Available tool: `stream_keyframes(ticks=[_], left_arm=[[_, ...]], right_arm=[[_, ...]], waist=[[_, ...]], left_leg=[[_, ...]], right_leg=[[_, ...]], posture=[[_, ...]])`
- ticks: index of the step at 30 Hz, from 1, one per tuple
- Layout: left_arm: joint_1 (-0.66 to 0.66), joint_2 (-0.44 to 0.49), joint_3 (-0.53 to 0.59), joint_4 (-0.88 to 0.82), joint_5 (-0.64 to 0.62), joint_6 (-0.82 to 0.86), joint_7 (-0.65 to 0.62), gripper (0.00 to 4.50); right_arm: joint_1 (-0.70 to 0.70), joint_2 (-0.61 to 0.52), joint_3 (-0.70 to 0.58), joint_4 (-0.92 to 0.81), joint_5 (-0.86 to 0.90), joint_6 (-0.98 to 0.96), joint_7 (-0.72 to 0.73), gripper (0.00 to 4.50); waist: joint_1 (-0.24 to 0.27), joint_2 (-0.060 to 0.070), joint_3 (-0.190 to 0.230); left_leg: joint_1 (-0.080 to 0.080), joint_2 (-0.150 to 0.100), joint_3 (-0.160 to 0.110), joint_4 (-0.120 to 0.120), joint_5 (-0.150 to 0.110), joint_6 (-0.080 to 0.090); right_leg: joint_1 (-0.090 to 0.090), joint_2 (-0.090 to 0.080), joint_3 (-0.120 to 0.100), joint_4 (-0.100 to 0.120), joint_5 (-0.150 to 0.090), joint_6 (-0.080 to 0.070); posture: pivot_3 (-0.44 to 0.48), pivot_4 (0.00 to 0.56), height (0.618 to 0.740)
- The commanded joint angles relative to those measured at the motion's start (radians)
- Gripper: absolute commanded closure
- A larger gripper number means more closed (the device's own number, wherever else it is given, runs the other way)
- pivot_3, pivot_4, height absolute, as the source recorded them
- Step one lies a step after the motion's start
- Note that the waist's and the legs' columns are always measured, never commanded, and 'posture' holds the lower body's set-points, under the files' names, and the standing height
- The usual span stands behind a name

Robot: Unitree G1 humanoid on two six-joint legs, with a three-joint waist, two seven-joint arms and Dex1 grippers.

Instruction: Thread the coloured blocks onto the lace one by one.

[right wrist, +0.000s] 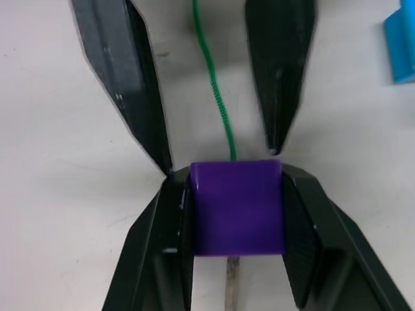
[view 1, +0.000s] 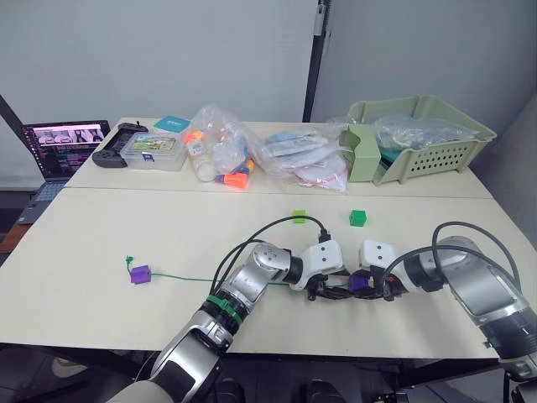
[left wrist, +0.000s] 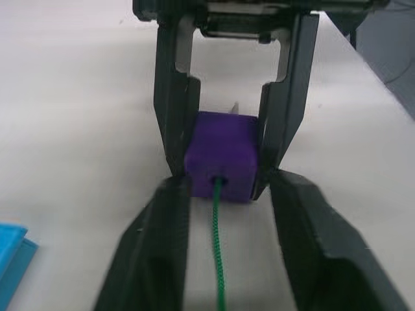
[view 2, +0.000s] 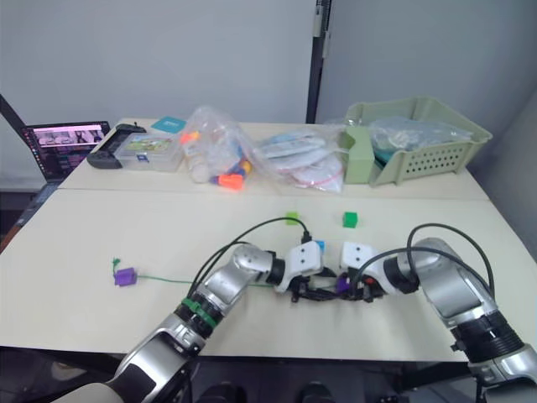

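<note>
Purple plastic, already strung, sits far out to the left gripper's (view 1: 323, 287) left: one purple cube (view 1: 140, 274) rests by the knot end of the lace (view 1: 189, 278), well apart from both arms. That left gripper has its fingers partly open, the green cord running between them untouched. Directly ahead of it, tip to tip, the right gripper (right wrist: 235, 223) clamps the second purple cube (right wrist: 237, 207), with the lace entering its hole and the pale tip poking out behind. Threading this block looks nearly done; next, the tip likely needs grasping and pulling through. A blue cube (right wrist: 399, 48) lies just beside the grippers, two green cubes (view 1: 327, 217) beyond.
</note>
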Motion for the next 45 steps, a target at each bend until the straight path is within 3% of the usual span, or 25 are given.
stream_keyframes(ticks=[1,2,4,10,11,21,29,36,39,45], left_arm=[[0.017,0.014,0.0,-0.074,-0.019,0.015,-0.008,1.05],[0.025,0.022,0.002,-0.086,-0.02,0.02,-0.007,0.73],[0.033,0.034,0.006,-0.103,-0.019,0.023,-0.001,0.08],[0.045,0.051,0.015,-0.115,-0.025,-0.021,0.014,0.0],[0.047,0.052,0.016,-0.115,-0.027,-0.028,0.015,0.0],[-0.001,-0.006,0.008,-0.006,-0.04,-0.13,0.003,0.0],[-0.095,-0.09,-0.021,0.182,0.004,-0.206,0.013,0.0],[-0.152,-0.132,-0.035,0.325,0.042,-0.274,0.004,0.0],[-0.165,-0.137,-0.033,0.358,0.054,-0.286,-0.001,0.74],[-0.171,-0.133,-0.027,0.379,0.065,-0.3,-0.003,2.76]], right_arm=[[-0.003,0.004,0.006,-0.034,0.019,0.01,0.007,3.3],[-0.004,0.001,0.0,-0.034,0.025,0.013,0.01,3.3],[-0.002,-0.006,-0.014,-0.036,0.042,0.017,0.016,2.24],[0.033,-0.066,-0.103,-0.056,0.107,0.029,0.03,0.2],[0.04,-0.074,-0.114,-0.06,0.117,0.034,0.03,0.03],[0.233,-0.172,-0.326,-0.208,0.248,0.136,-0.016,0.03],[0.432,-0.183,-0.481,-0.34,0.281,0.199,-0.109,0.03],[0.525,-0.179,-0.55,-0.395,0.288,0.22,-0.174,0.03],[0.543,-0.178,-0.56,-0.408,0.293,0.219,-0.191,0.0],[0.518,-0.159,-0.486,-0.385,0.255,0.17,-0.25,0.0]], waist=[[-0.002,0.0,0.0],[-0.003,0.0,0.0],[-0.002,0.0,0.0],[0.009,0.0,0.0],[0.011,0.0,0.0],[0.022,0.0,0.0],[0.022,-0.001,0.0],[0.021,-0.001,0.001],[0.02,-0.001,0.001],[0.02,-0.001,0.001]], left_leg=[[0.0,0.0,0.0,0.0,0.0,0.0],[0.0,0.0,0.0,0.0,0.0,0.0],[0.0,0.0,0.0,0.0,0.0,0.0],[-0.001,-0.001,0.0,0.0,0.0,0.0],[-0.001,-0.001,0.0,0.0,0.0,0.0],[-0.001,-0.001,0.0,0.001,0.0,0.0],[-0.002,-0.002,0.0,0.001,0.0,0.0],[-0.002,-0.002,0.0,0.001,0.0,0.0],[-0.002,-0.002,0.0,0.001,0.0,0.0],[-0.002,-0.002,0.0,0.001,0.0,0.0]], right_leg=[[0.0,0.0,0.0,0.0,0.0,0.0],[0.0,0.0,0.0,0.0,0.0,0.0],[0.0,0.0,0.0,0.0,0.0,0.0],[0.0,-0.001,0.0,0.0,0.0,0.0],[0.0,-0.001,0.0,0.0,0.0,0.0],[0.0,-0.001,0.0,-0.001,0.0,0.0],[0.0,-0.001,0.0,-0.001,0.0,0.001],[0.0,-0.001,0.0,-0.001,0.0,0.001],[0.0,-0.001,0.0,-0.001,0.0,0.002],[0.0,-0.001,0.0,-0.001,0.0,0.002]], posture=[[0.0,0.15,0.74],[0.0,0.15,0.74],[0.0,0.15,0.74],[0.0,0.15,0.74],[0.0,0.15,0.74],[0.0,0.15,0.74],[0.0,0.15,0.74],[0.0,0.15,0.74],[0.0,0.15,0.74],[0.0,0.15,0.74]])
